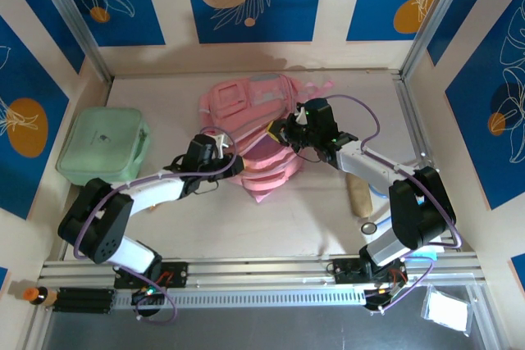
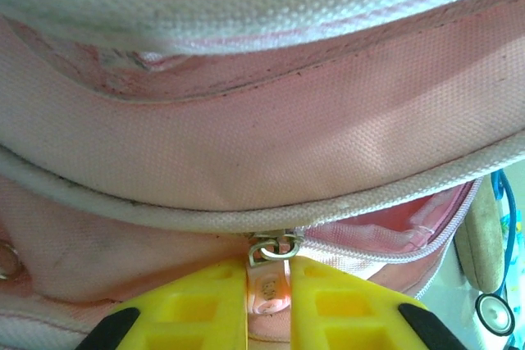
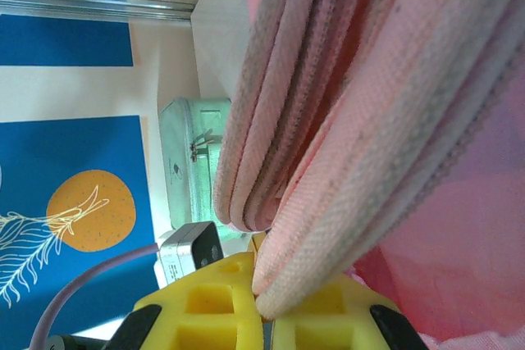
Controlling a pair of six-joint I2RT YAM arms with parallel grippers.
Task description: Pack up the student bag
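Yellow plastic fingers of the left gripper (image 2: pixel 269 275) fill the foreground, parted around a small metal-and-pink zipper pull (image 2: pixel 269 291). Largest in the scene, the soft pink fabric student bag (image 1: pixel 246 104) lies mid-table toward the back, between both arms. A mint-green rounded rectangular case (image 1: pixel 102 147) sits well apart on the left. The right gripper (image 3: pixel 267 311) is clamped on a piped edge of the bag. The zipper will likely run best if that edge is held taut and the pull is drawn straight along the teeth.
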